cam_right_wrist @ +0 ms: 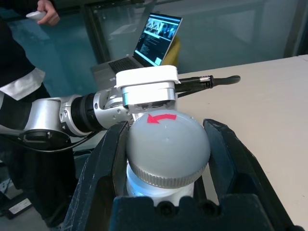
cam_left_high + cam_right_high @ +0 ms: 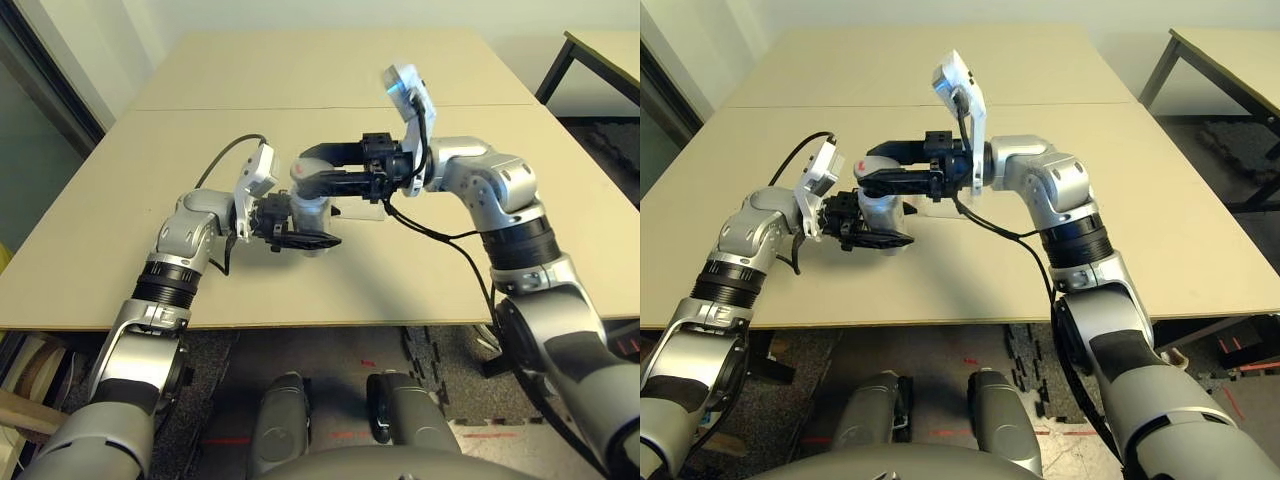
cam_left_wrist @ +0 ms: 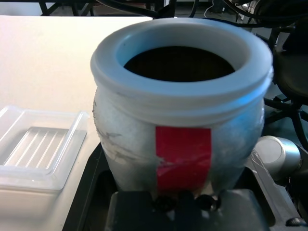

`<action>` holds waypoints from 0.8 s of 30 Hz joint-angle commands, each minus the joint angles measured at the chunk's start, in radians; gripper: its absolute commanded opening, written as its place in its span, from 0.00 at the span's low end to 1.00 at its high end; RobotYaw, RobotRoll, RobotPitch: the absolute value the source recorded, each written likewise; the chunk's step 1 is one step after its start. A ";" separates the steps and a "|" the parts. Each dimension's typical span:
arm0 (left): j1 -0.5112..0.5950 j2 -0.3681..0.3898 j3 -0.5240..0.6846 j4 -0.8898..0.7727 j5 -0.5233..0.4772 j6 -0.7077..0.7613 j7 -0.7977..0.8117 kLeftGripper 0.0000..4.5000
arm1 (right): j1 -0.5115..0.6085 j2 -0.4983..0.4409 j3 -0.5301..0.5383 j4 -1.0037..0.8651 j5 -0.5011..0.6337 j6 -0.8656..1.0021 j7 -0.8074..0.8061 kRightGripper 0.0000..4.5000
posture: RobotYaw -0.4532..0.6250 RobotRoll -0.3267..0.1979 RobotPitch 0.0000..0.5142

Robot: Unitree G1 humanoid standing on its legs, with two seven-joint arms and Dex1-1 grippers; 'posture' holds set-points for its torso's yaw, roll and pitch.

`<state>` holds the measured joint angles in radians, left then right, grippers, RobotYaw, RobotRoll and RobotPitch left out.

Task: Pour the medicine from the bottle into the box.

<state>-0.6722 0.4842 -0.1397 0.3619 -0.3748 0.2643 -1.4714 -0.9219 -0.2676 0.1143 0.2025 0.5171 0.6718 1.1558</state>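
My left gripper is shut on the bottle, a pale silver-grey jar with a red mark, held just above the table. Its mouth stands open, and the inside is dark with the medicine; single pellets cannot be made out. Directly over the bottle, my right gripper is shut on a grey domed cap with a red arrow on top. The clear plastic box lies flat on the table right beside the bottle, on its far right side.
The beige table stretches far behind both arms, with a seam across it. A second table stands at the back right. The right wrist view takes in a laptop and a person beyond the table.
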 commanded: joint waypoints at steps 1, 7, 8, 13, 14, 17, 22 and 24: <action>0.000 0.010 -0.009 0.008 0.019 -0.009 -0.001 0.58 | 0.020 -0.043 -0.017 0.042 -0.034 -0.054 -0.011 0.57 | 0.37 0.62 0.10; -0.004 0.014 0.004 0.033 0.032 -0.043 0.012 0.58 | 0.067 -0.187 -0.012 0.416 -0.250 -0.382 -0.093 0.57 | 0.37 0.62 0.11; -0.005 0.013 0.006 0.035 0.033 -0.049 0.013 0.58 | 0.072 -0.201 -0.015 0.491 -0.277 -0.433 -0.109 0.57 | 0.38 0.62 0.11; -0.008 0.016 0.008 0.044 0.037 -0.058 0.012 0.58 | 0.091 -0.220 -0.048 0.760 -0.342 -0.596 -0.185 0.57 | 0.38 0.62 0.11; -0.009 0.016 0.008 0.046 0.037 -0.059 0.013 0.58 | 0.089 -0.217 -0.058 0.793 -0.344 -0.614 -0.200 0.57 | 0.38 0.62 0.12; -0.011 0.017 0.008 0.050 0.037 -0.060 0.014 0.58 | 0.082 -0.208 -0.091 0.869 -0.349 -0.651 -0.242 0.57 | 0.37 0.62 0.12; -0.025 0.015 0.012 0.066 0.040 -0.066 0.023 0.58 | 0.084 -0.196 -0.140 0.940 -0.351 -0.683 -0.293 0.57 | 0.37 0.62 0.11; -0.032 0.010 0.017 0.079 0.048 -0.086 0.040 0.58 | 0.087 -0.190 -0.154 0.956 -0.354 -0.695 -0.314 0.57 | 0.37 0.62 0.11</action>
<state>-0.6882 0.4927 -0.1344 0.4171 -0.3465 0.2018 -1.4467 -0.8311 -0.4604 -0.0155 1.1359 0.1741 -0.0057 0.8634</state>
